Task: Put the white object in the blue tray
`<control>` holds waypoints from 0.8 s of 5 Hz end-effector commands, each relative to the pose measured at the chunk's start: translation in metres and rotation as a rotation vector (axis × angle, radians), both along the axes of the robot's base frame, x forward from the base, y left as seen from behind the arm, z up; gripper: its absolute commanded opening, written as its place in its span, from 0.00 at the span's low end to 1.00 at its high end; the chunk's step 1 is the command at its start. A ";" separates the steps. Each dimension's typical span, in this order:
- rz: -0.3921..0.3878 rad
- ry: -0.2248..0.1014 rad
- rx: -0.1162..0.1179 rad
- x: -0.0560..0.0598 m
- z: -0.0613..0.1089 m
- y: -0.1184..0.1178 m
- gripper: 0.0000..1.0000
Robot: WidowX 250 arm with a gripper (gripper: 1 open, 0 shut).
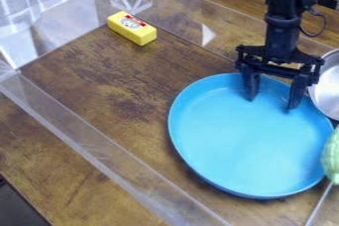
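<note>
The blue tray (252,136) lies on the wooden table at the right, a large shallow oval dish with nothing in it. My gripper (276,94) hangs over the tray's far rim with its black fingers spread open and nothing between them. The white object (330,159), a pale green-white knobbly lump, shows only as a sliver at the right edge, just outside the tray's right rim.
A yellow box (131,27) lies at the back left of the table. A shiny steel pot (326,86) stands at the right edge behind the tray. Clear plastic walls (79,111) border the table on the left and front.
</note>
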State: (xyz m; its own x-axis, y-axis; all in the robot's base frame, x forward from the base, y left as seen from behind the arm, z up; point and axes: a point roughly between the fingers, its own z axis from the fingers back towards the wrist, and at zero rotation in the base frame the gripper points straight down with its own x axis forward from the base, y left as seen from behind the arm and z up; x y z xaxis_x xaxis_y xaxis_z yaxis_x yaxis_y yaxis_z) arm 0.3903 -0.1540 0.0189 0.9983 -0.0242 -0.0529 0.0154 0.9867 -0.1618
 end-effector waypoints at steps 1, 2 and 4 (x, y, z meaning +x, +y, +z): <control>-0.034 0.039 0.019 -0.010 -0.013 -0.020 1.00; -0.037 0.050 0.027 -0.011 -0.012 -0.021 1.00; -0.042 0.072 0.041 -0.011 -0.011 -0.024 1.00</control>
